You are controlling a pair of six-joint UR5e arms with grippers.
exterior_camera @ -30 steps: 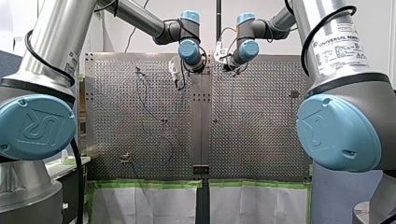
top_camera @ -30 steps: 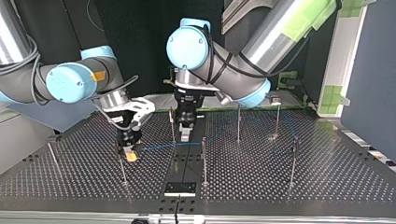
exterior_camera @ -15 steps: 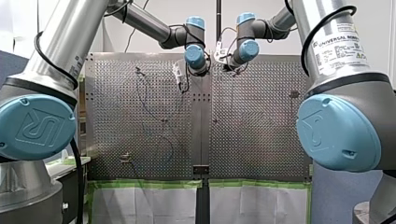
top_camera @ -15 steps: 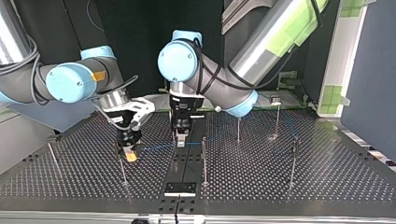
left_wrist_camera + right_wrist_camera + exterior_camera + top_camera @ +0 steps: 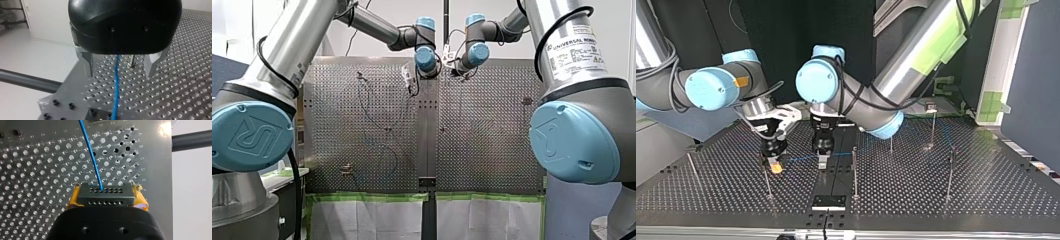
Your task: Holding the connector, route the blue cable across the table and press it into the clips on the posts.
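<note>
Right gripper [image 5: 776,167] is clamping the connector [image 5: 105,196] left of centre in the top view, while left gripper [image 5: 119,72], jaws apart, is straddling the blue cable [image 5: 116,85] just beside it; closing off-centre is likely risking a missed or snagged cable.

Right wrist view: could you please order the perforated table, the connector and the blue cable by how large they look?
1. perforated table
2. connector, though nearest the camera
3. blue cable, long but thin
</note>
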